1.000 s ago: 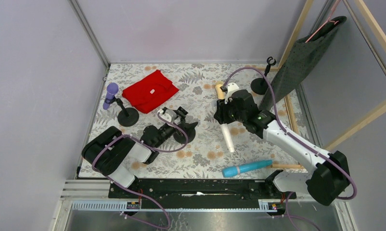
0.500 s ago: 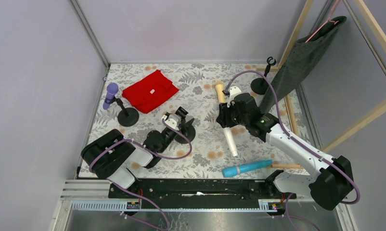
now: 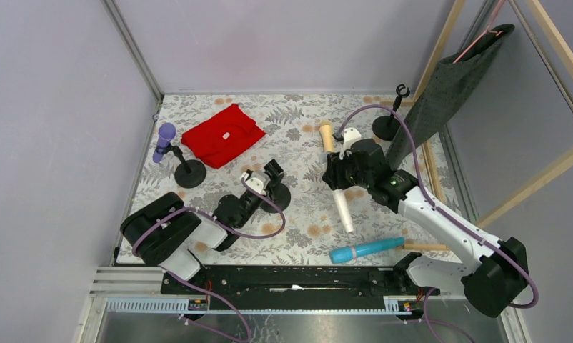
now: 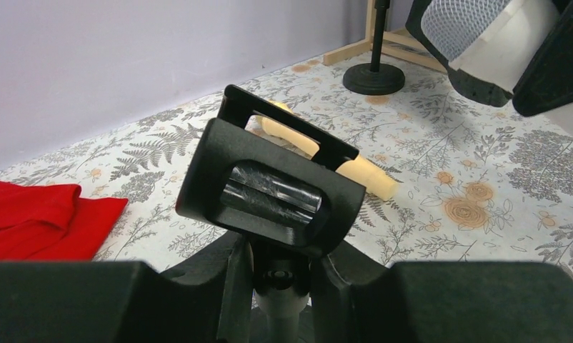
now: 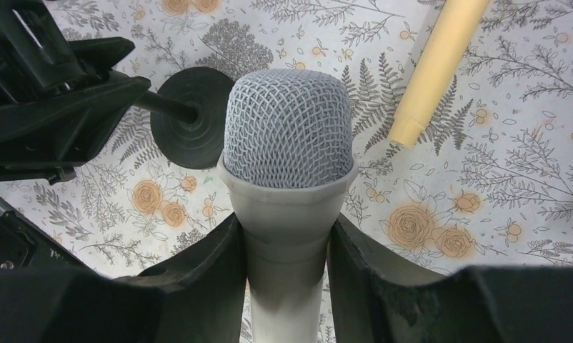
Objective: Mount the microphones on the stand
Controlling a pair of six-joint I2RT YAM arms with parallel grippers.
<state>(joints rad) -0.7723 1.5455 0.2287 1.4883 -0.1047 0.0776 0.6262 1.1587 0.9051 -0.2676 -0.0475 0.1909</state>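
Note:
My left gripper (image 3: 267,176) (image 4: 280,268) is shut on the neck of a black stand, just under its empty clip (image 4: 269,187); the stand's round base (image 3: 276,198) rests on the mat. The right gripper (image 3: 342,176) (image 5: 285,261) is shut on the white microphone (image 5: 287,132), whose handle (image 3: 344,213) points toward me, right of that stand. A purple microphone (image 3: 163,141) sits in the far-left stand (image 3: 191,174). The cream-yellow microphone (image 3: 327,136) lies behind the right gripper. The light blue microphone (image 3: 366,249) lies near the front.
Another empty stand (image 3: 388,126) is at the back right, beside a dark cloth (image 3: 444,89) hanging on a wooden frame. A red cloth (image 3: 223,134) lies at the back left. Walls close in the floral mat on the left and behind.
My left gripper has closed from wide open onto the stand's neck. The right arm has shifted the white microphone slightly toward the front.

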